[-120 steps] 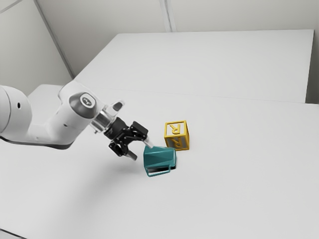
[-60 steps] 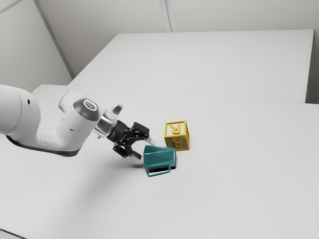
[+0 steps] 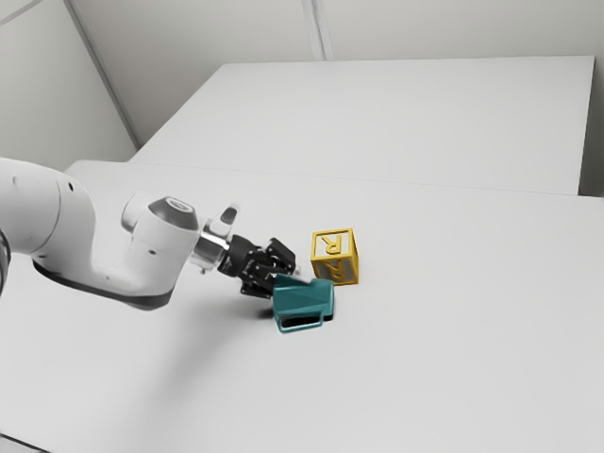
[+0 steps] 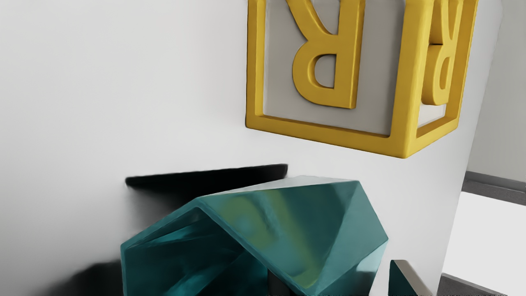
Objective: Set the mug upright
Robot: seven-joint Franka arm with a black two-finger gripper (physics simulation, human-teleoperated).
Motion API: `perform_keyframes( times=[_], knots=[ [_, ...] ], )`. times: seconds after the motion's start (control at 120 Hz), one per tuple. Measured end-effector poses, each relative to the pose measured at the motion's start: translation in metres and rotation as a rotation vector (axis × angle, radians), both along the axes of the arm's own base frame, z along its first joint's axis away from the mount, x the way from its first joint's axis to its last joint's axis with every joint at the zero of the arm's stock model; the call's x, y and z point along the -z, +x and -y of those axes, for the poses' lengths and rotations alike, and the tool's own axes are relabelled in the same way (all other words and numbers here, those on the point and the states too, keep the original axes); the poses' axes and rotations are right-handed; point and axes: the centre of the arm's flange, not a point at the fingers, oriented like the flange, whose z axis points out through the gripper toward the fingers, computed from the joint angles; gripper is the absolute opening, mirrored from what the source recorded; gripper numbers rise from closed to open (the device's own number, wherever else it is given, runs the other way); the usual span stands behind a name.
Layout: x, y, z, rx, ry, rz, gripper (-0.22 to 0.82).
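A teal faceted mug (image 3: 304, 298) lies on its side, its mouth toward the hand and its handle toward the exterior view's bottom. The black gripper (image 3: 285, 283) is at the mouth. In the wrist view the gripper (image 4: 342, 282) is open astride the wall of the mug (image 4: 283, 230): one dark finger shows inside the mouth, while the other finger (image 4: 407, 279) stands outside with a gap to the wall. The inner finger is mostly hidden by the mug.
A yellow and grey letter block (image 3: 335, 257) stands close beside the mug on the white table (image 3: 453, 311); in the wrist view the block (image 4: 328, 82) is beyond the mug. A second white surface (image 3: 396, 123) lies behind, with walls further back.
My hand has moved toward the exterior view's right and down to the mug's mouth, bringing a finger inside it. The mug and block look almost unmoved.
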Motion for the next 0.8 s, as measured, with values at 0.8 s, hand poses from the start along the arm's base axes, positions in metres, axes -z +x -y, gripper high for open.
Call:
perform_keyframes(
  times=[0.8],
  knots=[
    [-0.164, 0.026, 0.012, 0.453, 0.349, 0.299, -0.15]
  ],
)
